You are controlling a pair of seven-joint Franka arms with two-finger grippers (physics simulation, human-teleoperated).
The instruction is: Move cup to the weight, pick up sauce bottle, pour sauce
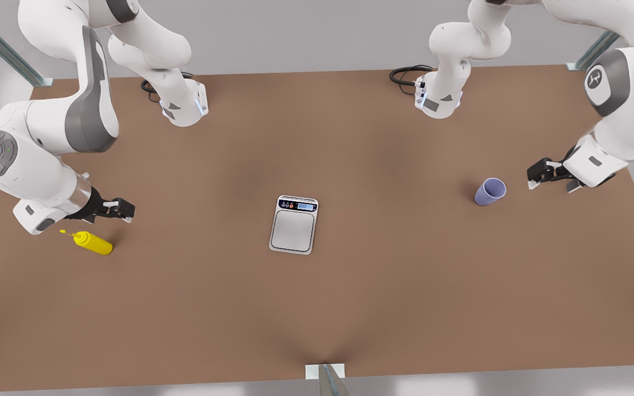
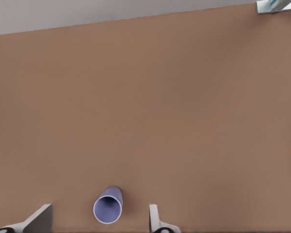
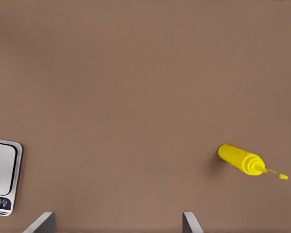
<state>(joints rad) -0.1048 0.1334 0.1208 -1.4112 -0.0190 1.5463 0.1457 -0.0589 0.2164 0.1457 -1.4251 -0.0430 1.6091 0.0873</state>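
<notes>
Cup [image 1: 490, 192] on table [image 1: 350, 308] at front view's right, left hand [image 1: 547, 176] spread beside it, scale [image 1: 294, 224] mid-table, bottle [image 1: 92, 242] at front view's left near spread right hand [image 1: 121, 210].

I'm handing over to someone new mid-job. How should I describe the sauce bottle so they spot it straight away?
Start from the brown table, with the silver scale near its middle. Go toward the front view's left, where the right hand hovers open; the sauce bottle lies just beside it. It is the only bright yellow thing, with a thin pointed nozzle, unlike the lavender cup on the opposite side.
</notes>
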